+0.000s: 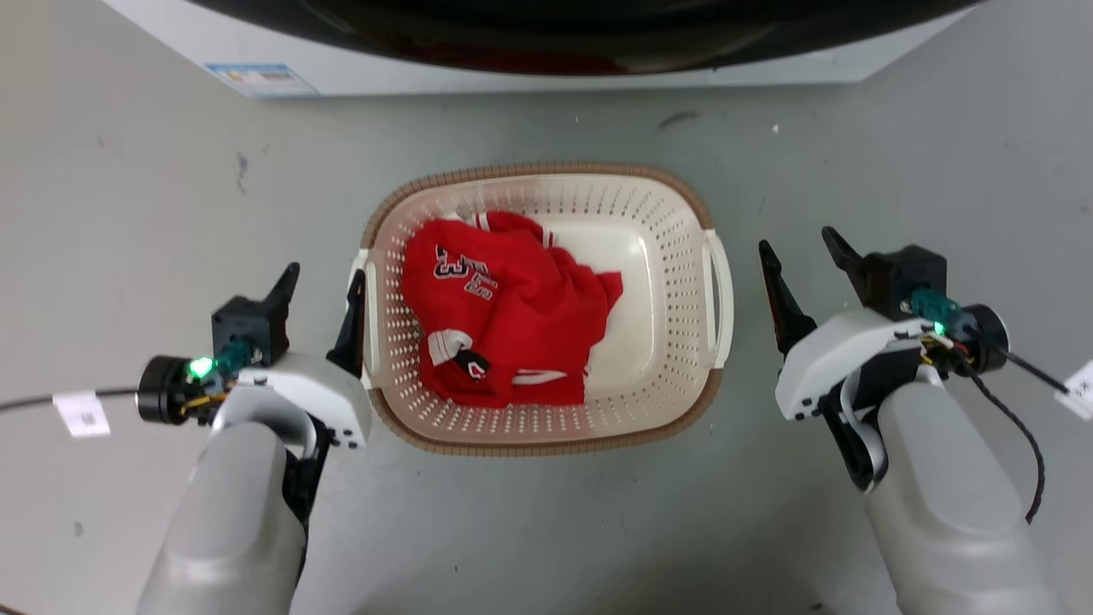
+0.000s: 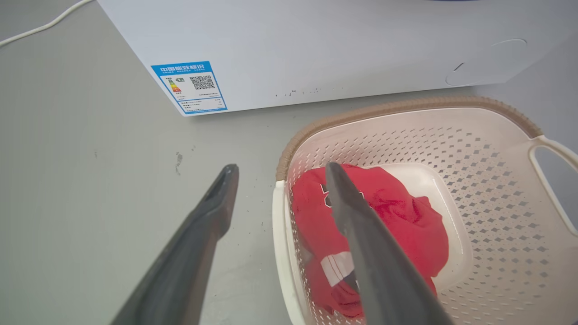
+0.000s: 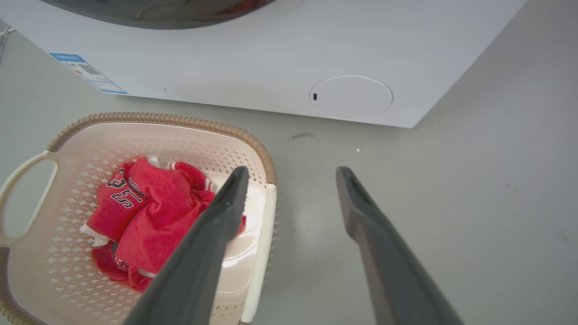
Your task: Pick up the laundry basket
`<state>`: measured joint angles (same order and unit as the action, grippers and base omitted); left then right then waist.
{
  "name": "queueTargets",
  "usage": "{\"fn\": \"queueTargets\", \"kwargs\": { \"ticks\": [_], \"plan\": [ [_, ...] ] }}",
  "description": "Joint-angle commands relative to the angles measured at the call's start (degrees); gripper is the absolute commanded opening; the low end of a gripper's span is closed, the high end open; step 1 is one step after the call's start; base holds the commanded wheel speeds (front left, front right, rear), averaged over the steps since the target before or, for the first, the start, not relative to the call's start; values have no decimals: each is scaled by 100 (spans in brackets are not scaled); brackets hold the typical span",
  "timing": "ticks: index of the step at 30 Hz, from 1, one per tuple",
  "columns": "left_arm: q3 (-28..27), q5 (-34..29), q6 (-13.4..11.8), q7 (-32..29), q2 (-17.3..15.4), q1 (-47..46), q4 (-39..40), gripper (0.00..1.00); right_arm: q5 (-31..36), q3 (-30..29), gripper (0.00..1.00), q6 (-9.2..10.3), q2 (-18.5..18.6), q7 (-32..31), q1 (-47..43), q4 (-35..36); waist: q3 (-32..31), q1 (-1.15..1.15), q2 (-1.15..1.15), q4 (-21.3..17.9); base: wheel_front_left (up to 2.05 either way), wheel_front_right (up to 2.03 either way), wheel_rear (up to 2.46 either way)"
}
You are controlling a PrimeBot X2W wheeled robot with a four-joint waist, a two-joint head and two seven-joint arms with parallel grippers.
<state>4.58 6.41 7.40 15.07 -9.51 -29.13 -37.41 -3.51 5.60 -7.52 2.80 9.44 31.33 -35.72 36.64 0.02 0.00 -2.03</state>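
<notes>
Cream-white perforated plastic under a brown woven-look rim: the rounded-rectangular laundry basket (image 1: 546, 446) sits on the grey floor (image 1: 171, 171) at the centre of my head view. A crumpled red jersey (image 1: 504, 325) lies inside, and the white washing machine (image 1: 384, 77) is at its 12 o'clock.

I judge this the approach step, with nothing gripped yet. My left gripper (image 1: 326, 273) stands at the basket's 9 o'clock with its fingers (image 2: 198, 243) apart. In the left wrist view they straddle the white left handle (image 2: 279, 234), one over floor and the other over the jersey.

My right gripper (image 1: 796, 239) waits at 3 o'clock, also spread. A strip of floor separates its inner finger from the white right handle (image 1: 721, 299). Next, I reckon, the right side must slide toward 9 o'clock until that handle sits between its fingers. Then both should close and lift evenly.
</notes>
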Motion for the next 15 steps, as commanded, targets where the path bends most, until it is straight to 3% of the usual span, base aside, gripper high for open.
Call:
{"fn": "queueTargets", "kwargs": {
  "ticks": [1, 5, 15],
  "plan": [
    [29, 60, 2, 15, -52, -296, -322, 100, 42, -4, 100, 5, 9, -59, 249, -211, 339, -2, 0, 14, 0, 0, 0],
    [352, 267, 7, 1, -72, -899, -1220, 100, -154, -116, 100, 5, 17, -241, 703, -804, 624, -2, 0, 44, 0, 0, 0],
    [1686, 1074, 5, -365, -271, -1817, -2365, 100, -689, 718, 100, 5, 14, -861, 1692, -2123, 1025, -2, 0, 124, 0, 0, 0]
  ]
}}
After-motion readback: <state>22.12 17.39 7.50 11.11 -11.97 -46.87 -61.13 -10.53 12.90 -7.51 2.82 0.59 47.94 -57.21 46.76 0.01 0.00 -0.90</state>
